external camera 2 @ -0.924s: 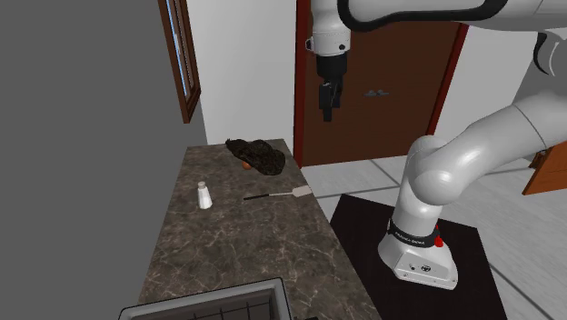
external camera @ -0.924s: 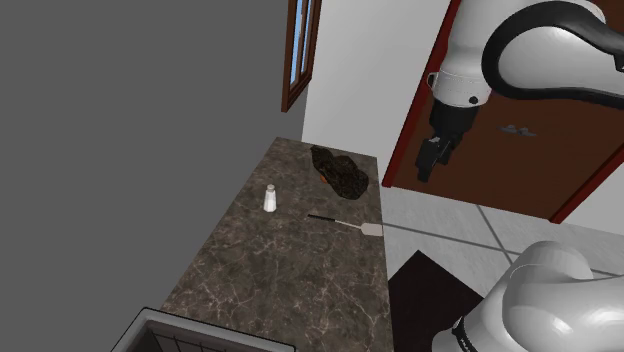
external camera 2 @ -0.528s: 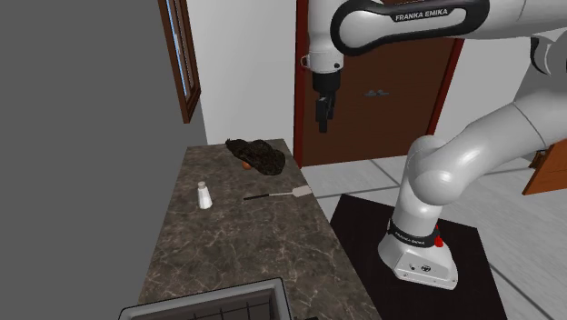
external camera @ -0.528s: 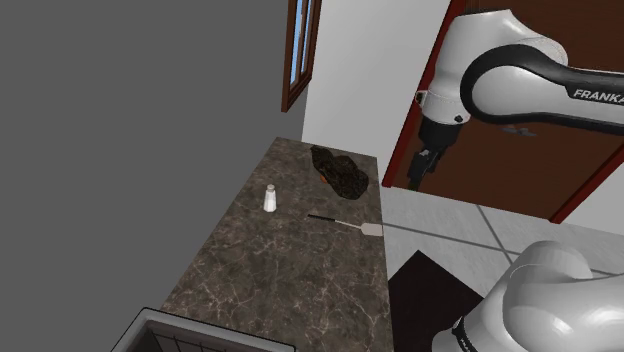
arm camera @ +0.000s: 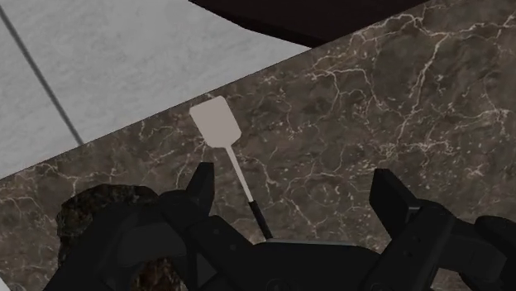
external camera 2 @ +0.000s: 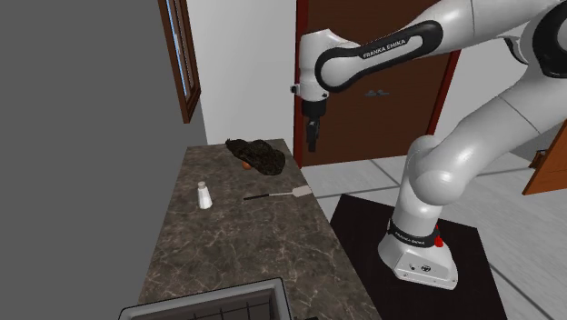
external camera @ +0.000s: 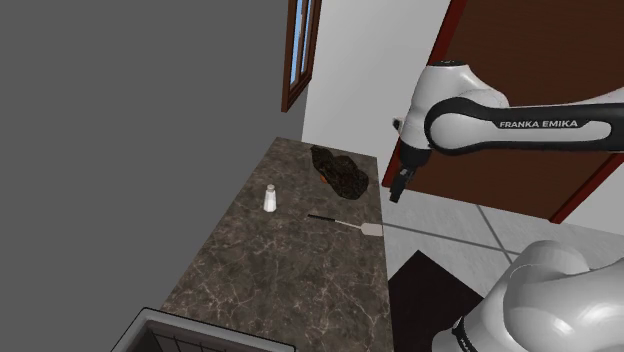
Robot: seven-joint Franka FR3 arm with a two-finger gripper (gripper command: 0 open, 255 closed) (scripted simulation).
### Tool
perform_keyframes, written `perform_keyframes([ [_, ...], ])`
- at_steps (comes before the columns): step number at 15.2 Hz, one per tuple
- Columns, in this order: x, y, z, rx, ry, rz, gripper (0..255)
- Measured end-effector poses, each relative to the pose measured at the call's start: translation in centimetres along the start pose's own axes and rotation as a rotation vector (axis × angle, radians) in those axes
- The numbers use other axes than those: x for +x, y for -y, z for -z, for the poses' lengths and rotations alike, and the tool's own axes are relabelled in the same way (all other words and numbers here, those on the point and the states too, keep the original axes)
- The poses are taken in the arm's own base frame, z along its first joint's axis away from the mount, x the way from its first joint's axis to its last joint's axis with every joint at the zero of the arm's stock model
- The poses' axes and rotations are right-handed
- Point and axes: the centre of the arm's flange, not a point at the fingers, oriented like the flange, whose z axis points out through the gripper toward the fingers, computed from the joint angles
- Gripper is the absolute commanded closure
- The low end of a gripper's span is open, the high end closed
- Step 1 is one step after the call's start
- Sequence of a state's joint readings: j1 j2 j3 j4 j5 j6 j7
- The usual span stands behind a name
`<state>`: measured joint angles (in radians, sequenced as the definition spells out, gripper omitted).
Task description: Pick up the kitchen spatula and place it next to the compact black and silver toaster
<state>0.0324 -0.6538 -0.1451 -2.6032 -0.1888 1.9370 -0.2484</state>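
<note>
The spatula (external camera: 347,223) lies flat on the dark marble counter (external camera: 290,270), its pale blade (external camera 2: 301,191) at the counter's edge near the floor and its thin dark handle pointing inward. Beyond it, at the counter's far end, sits a dark lumpy object (external camera: 340,172) with an orange spot, which I take for the toaster (external camera 2: 257,155). My gripper (external camera: 397,190) hangs in the air above the counter's far corner, in front of the brown door. In the wrist view the gripper (arm camera: 293,186) is open, its fingers (arm camera: 201,178) wide apart, with the spatula (arm camera: 223,136) far below between them.
A small white shaker (external camera: 269,199) stands on the counter near the wall side. A sink basin (external camera 2: 218,305) is at the near end. A brown door (external camera 2: 382,82) and a wooden window frame (external camera: 300,50) stand behind. Tiled floor (external camera: 450,225) lies beside the counter.
The arm has bent and brought the gripper down and toward the counter's far corner. The fingers stayed open. Nothing on the counter has moved.
</note>
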Motion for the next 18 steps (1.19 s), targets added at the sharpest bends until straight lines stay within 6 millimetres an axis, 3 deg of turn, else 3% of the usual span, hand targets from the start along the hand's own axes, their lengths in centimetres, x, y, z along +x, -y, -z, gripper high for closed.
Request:
perform_keyframes([
  [7, 3.6, -3.0, -7.3, 0.029, -0.039, 0.132, 0],
  [18, 11.3, -6.3, -19.4, 0.072, -0.099, 0.339, 0],
])
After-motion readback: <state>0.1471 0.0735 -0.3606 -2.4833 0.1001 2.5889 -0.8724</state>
